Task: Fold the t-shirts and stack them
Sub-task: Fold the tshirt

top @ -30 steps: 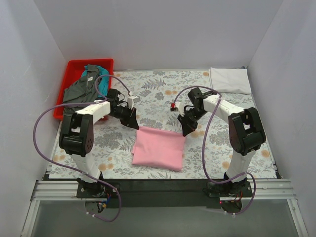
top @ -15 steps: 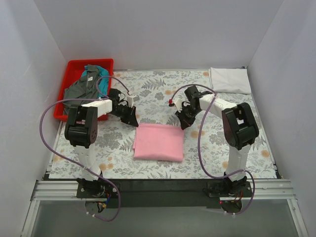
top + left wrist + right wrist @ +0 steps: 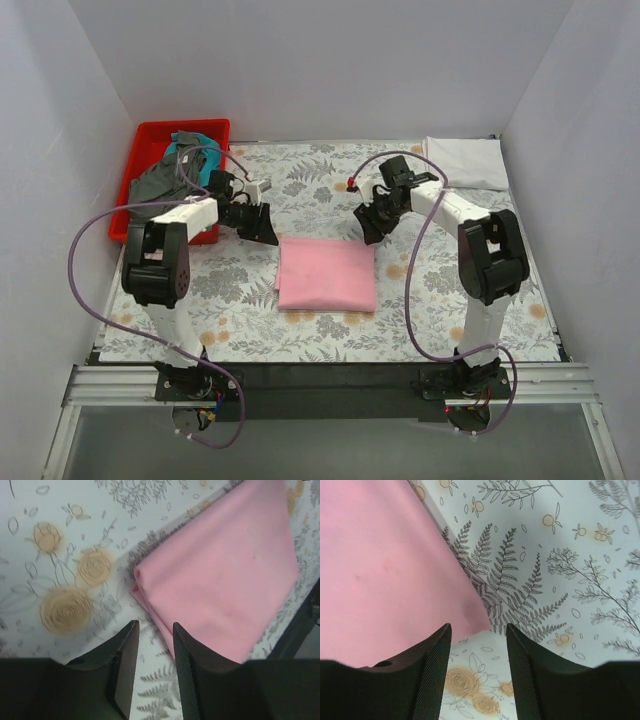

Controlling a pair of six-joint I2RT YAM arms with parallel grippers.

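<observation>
left end effector (image 3: 155, 628) parted, empty | right end effector (image 3: 478, 629) parted, empty | teal shirt (image 3: 183, 153) half-buried

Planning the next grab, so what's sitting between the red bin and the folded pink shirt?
In the top view, only the left gripper hangs over the floral tablecloth between the red bin and pink t-shirt.

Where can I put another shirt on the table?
Bare tablecloth lies at the back, between the red bin and the white shirt, and near-left of the pink shirt. It is crowded at that shirt's far corners, by the left pincer and right pincer.
</observation>
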